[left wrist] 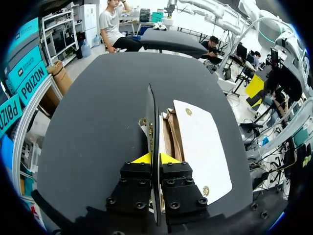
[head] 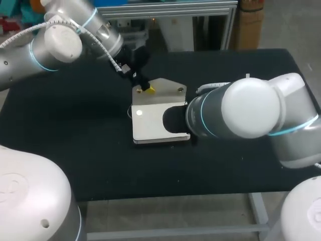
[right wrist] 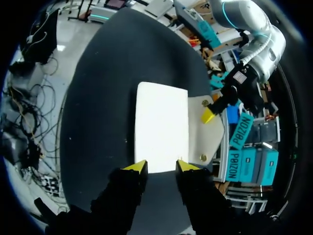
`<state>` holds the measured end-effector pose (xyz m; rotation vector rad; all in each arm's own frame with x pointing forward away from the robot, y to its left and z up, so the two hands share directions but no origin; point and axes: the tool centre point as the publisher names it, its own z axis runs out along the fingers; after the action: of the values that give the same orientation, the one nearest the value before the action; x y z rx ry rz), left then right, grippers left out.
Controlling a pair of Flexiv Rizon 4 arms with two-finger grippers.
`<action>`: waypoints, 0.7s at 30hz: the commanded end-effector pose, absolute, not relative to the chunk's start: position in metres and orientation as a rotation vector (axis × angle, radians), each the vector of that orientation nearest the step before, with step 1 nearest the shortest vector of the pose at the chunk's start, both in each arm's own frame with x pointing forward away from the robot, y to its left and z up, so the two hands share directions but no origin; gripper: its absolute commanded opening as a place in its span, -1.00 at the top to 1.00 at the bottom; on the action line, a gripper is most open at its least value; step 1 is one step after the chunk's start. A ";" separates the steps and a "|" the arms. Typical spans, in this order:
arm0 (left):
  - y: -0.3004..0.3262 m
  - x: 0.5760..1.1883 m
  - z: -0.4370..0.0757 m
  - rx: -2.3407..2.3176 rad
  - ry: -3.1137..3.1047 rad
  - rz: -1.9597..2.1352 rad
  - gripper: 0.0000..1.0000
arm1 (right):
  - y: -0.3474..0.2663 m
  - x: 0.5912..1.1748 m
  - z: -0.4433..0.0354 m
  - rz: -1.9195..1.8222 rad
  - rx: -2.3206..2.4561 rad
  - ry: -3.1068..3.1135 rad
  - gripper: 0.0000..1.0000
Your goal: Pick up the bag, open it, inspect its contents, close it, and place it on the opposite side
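holding bag open mid-frame: flap back, left end effector pinching flap, right end effector spread at right side. inspection, closing, placing seemingly remain.

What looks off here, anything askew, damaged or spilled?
Nothing stands out. The bag lies flat, flap folded open, left end effector pinching the flap, right end effector open at the bag's right side. No spill or damage visible.
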<state>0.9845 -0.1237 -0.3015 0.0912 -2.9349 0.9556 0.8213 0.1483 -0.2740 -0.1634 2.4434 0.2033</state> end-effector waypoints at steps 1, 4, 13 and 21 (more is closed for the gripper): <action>-0.123 0.985 -0.305 0.087 -2.936 0.967 1.00 | 0.148 0.804 -0.280 0.186 -0.132 2.470 0.57; -0.122 0.986 -0.306 0.082 -2.937 0.965 1.00 | 0.148 0.804 -0.280 0.186 -0.132 2.470 0.82; -0.122 0.986 -0.306 0.077 -2.938 0.960 1.00 | 0.148 0.804 -0.280 0.186 -0.132 2.470 1.00; -0.122 0.986 -0.306 0.077 -2.938 0.960 1.00 | 0.156 0.795 -0.291 0.192 -0.153 2.452 1.00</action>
<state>0.9855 -0.1216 -0.3065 0.0776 -2.9395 0.9595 0.8100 0.1519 -0.2834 -0.1632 2.4721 0.2147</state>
